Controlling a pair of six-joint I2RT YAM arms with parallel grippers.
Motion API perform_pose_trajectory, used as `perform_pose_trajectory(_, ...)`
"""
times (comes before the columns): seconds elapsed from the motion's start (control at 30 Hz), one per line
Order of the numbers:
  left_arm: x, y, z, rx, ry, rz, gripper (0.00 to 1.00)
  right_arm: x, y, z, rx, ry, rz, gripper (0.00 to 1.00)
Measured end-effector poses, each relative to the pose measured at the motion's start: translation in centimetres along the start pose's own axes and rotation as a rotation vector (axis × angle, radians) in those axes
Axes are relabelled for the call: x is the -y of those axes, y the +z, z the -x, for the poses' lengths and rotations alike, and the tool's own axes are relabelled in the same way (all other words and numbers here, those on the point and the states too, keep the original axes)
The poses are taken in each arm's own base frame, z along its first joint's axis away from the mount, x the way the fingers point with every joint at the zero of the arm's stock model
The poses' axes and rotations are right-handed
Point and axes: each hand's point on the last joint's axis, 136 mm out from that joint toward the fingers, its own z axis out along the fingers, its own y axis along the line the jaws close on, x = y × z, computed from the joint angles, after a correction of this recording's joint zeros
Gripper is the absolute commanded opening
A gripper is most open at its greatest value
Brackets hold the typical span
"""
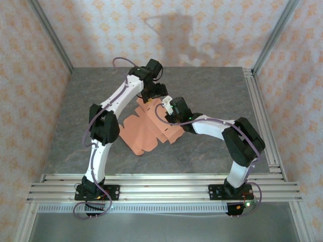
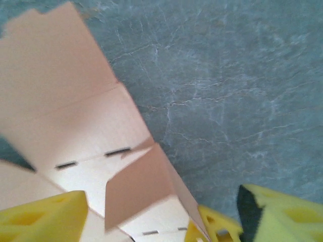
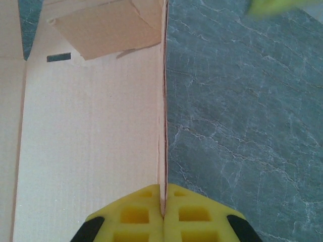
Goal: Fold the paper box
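**A:** Left side?
**B:** Left fingers (image 2: 40, 217) are spread apart with nothing clamped. From above they sit over the far edge of the paper box (image 1: 144, 132). In the wrist view one finger is low left against the card. The other is low right over bare counter (image 2: 242, 101), and a raised flap (image 2: 146, 191) stands between them.
**A:** Box state?
**B:** It's a mostly flat die-cut sheet, mid-counter between the two arms. Slits (image 2: 117, 151) are visible and one flap is lifted, so it isn't a closed container.
**A:** Right side?
**B:** Right fingers (image 3: 176, 212) are pressed together on the edge of a card panel (image 3: 91, 126). Card lies to their left, counter to their right. A folded flap (image 3: 106, 25) shows at the panel's far end.
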Motion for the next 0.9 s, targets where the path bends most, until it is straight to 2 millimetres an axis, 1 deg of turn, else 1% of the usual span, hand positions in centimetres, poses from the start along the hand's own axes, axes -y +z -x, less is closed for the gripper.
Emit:
perform_pose_trajectory(0.07, -0.1, -2.3, 0.1, 0.034, 0.010, -0.018, 0.97, 0.1, 0.0, 0.0, 0.000, 0.001, -0.002, 0.00)
perform_pose_trajectory(0.13, -0.5, -4.8, 0.4, 0.079, 0.008, -0.042, 0.98, 0.3, 0.0, 0.0, -0.001, 0.003, -0.005, 0.00)
perform_pose_trajectory(0.2, -1.7, -6.8, 1.0, 0.117, -0.008, -0.063, 0.96, 0.5, 0.0, -0.1, -0.003, 0.006, -0.007, 0.00)
perform_pose_trajectory(0.27, -3.3, -7.9, 1.9, 0.140, -0.036, -0.069, 0.92, 0.7, 0.1, -0.2, -0.006, 0.011, -0.011, 0.00)
perform_pose_trajectory(0.3, -4.4, -8.1, 2.5, 0.150, -0.053, -0.063, 0.88, 0.7, 0.1, -0.2, -0.006, 0.014, -0.011, 0.00)
perform_pose_trajectory(0.33, -5.4, -8.0, 3.0, 0.155, -0.065, -0.054, 0.83, 0.9, 0.1, -0.3, -0.008, 0.016, -0.013, 0.00)
perform_pose_trajectory(0.4, -7.6, -7.2, 3.8, 0.151, -0.094, -0.025, 0.67, 1.0, 0.1, -0.4, -0.010, 0.018, -0.015, 0.00)
perform_pose_trajectory(0.43, -8.7, -6.5, 3.8, 0.139, -0.110, -0.006, 0.61, 1.0, 0.1, -0.4, -0.011, 0.020, -0.015, 0.00)
perform_pose_trajectory(0.5, -10.5, -5.4, 3.6, 0.111, -0.120, 0.030, 0.54, 1.0, 0.1, -0.4, -0.012, 0.024, -0.014, 0.00)
perform_pose_trajectory(0.57, -11.7, -4.4, 3.2, 0.087, -0.125, 0.058, 0.48, 1.0, 0.1, -0.4, -0.014, 0.028, -0.014, 0.00)
perform_pose_trajectory(0.7, -13.2, -2.4, 2.7, 0.044, -0.126, 0.098, 0.44, 1.0, 0.0, -0.5, -0.016, 0.033, -0.014, 0.00)
perform_pose_trajectory(0.9, -14.6, 1.8, 1.0, -0.053, -0.138, 0.129, 0.41, 1.0, 0.0, -0.4, -0.016, 0.035, -0.014, 0.00)
